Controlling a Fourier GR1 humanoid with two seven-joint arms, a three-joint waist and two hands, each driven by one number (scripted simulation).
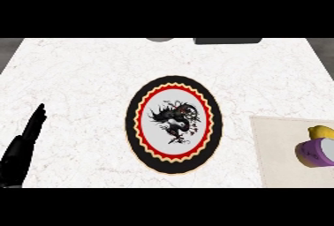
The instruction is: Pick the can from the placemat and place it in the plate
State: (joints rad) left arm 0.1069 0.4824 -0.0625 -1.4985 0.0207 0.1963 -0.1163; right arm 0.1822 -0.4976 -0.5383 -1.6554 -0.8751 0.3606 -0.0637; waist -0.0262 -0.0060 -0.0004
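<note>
A purple can (317,153) with a pale end lies on its side on the beige placemat (280,150) at the right edge of the head view. A yellow object (321,132) rests just behind the can, touching it. In the middle of the counter sits a plate (173,86) with a black rim, a red and yellow zigzag ring and a black dragon on its white centre. My left hand (23,143) rests at the lower left with its fingers straight, far from the can. My right hand does not show.
The white marble counter (78,70) spreads around the plate. A grey round object (160,39) and a dark flat object (227,40) stand at the far edge.
</note>
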